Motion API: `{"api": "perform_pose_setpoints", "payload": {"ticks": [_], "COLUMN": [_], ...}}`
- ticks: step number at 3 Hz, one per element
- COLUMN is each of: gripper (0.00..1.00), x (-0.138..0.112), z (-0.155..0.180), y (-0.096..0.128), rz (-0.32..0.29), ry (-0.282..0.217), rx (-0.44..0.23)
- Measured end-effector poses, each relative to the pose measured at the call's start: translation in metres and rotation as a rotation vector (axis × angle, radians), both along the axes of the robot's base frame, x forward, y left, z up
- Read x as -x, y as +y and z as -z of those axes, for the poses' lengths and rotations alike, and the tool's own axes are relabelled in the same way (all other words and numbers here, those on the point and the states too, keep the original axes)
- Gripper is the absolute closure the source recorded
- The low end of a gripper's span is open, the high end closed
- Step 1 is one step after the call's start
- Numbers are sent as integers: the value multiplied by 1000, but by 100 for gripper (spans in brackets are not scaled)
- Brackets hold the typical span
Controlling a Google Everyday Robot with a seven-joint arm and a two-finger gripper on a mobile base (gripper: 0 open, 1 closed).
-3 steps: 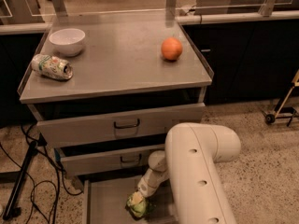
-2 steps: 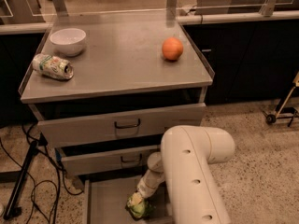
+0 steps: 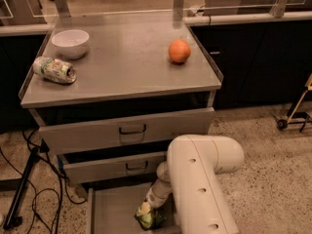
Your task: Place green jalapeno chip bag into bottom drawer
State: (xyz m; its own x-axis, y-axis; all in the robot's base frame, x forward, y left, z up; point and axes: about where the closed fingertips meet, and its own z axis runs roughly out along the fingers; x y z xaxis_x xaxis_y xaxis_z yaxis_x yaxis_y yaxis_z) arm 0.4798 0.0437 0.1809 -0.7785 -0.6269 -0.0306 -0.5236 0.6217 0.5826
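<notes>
The green jalapeno chip bag (image 3: 147, 218) is a small crumpled light green bag low in the pulled-out bottom drawer (image 3: 114, 209), over its flat grey floor. My gripper (image 3: 147, 212) reaches down from the white arm (image 3: 200, 179) into that drawer and sits right at the top of the bag. The arm hides the drawer's right side. Whether the bag rests on the floor or hangs just above it cannot be told.
On the cabinet top stand a white bowl (image 3: 70, 43), a crushed green-white can (image 3: 54, 70) on its side and an orange (image 3: 179, 51). The two upper drawers (image 3: 129, 129) are partly pulled out. Black cables and a stand (image 3: 22, 189) lie on the floor at left.
The arm's big white link has shifted slightly left; the gripper and the bag have moved slightly down and right in the bottom drawer.
</notes>
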Motion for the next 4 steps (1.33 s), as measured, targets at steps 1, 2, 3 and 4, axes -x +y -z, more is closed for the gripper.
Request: {"api": "perform_pose_setpoints", "payload": {"ticks": [1,2,3,4], "gripper": [83,60,36,13], "x": [0,0,0,0], "z": [1,1,1,1], "y": [0,0,0,0], "rz": [2,2,2,2], "ry": [1,1,1,1], "rx": [1,1,1,1]}}
